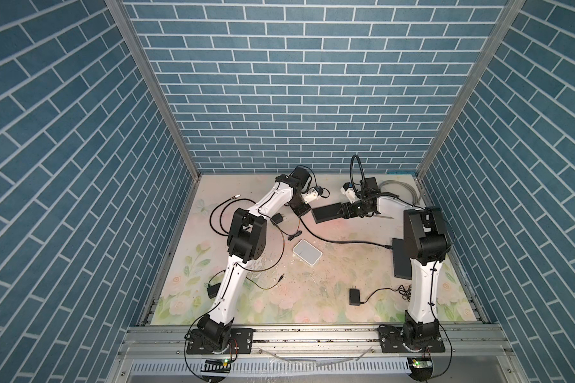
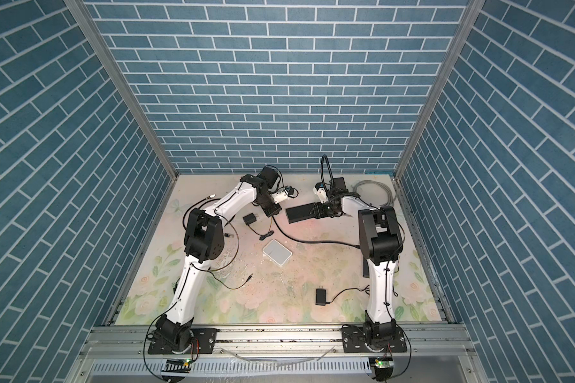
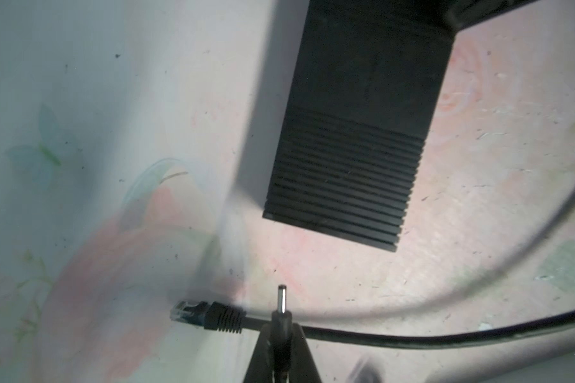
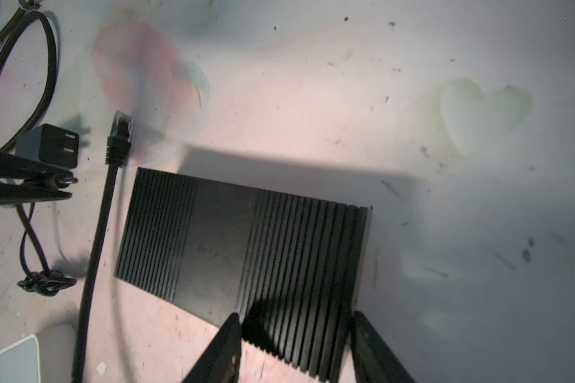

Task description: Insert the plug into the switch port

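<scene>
**Q:** Where do the parts stand?

**A:** Left wrist view: your left end effector (image 3: 281, 326) is clamped on the plug (image 3: 282, 300), a small barrel type with its metal tip pointing toward the ribbed end of the switch (image 3: 356, 139). Tip and switch are apart. A network cable (image 3: 206, 315) lies across the surface (image 3: 80, 99) beneath the plug. In both top views the switch (image 1: 326, 214) sits toward the far middle of the surface.

**Q:** And the other arm?

**A:** Right wrist view: the jaws of your right end effector (image 4: 296, 314) stand on either side of one end of the switch (image 4: 246, 245). Whether they already pinch it cannot be told.

**Q:** How do you do this step well?

**A:** In judgement, first make the switch firm, so that it cannot slide when pushed. No view shows the port, so find its face before you advance. Bring the plug's axis in line with the socket, approach straight and slowly, and keep clear of the network cable and the wall adapter (image 4: 52, 146) nearby.

**Q:** Any lettering?

**A:** A faint mark shows on the switch's smooth middle band in the right wrist view. It is too dim to read. No other writing is legible.
</scene>
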Robot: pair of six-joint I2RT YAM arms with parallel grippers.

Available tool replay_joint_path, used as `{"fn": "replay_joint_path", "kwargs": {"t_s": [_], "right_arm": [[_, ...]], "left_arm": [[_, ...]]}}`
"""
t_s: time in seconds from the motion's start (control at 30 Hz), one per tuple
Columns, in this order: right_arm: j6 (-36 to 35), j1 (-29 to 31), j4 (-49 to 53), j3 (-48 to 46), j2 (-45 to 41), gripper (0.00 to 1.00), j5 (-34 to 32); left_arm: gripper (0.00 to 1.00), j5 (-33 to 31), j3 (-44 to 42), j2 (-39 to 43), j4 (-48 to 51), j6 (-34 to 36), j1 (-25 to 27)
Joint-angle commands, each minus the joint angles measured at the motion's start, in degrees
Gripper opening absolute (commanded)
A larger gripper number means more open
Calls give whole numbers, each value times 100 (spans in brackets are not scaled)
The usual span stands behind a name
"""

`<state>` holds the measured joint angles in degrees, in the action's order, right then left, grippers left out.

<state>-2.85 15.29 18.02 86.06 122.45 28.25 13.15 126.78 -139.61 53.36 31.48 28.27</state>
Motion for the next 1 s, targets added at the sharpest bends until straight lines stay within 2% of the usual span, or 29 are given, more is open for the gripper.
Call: {"fn": "replay_joint_path", "kwargs": {"t_s": [0.0,0.1,0.2,0.6,0.8,0.97], "right_arm": [[-300,27,133,-301,-264,52,-57],[-185,18,33,-358,-353,56,-83],[-16,-16,5,-245,-375,59,-93],[675,-98,-671,-287,-415,63,335],[699,-90,-607,-149,-260,64,259],[611,-87,-479,-29,-79,64,206]], "left_arm": [[5,122,-297,-55,-152,76,66],[5,313,-375,-18,-151,90,86],[5,219,-441,-18,-187,121,117],[5,69,34,-430,-98,13,126],[6,123,145,-544,-53,-108,126],[6,349,-198,-383,-433,-279,126]]}}
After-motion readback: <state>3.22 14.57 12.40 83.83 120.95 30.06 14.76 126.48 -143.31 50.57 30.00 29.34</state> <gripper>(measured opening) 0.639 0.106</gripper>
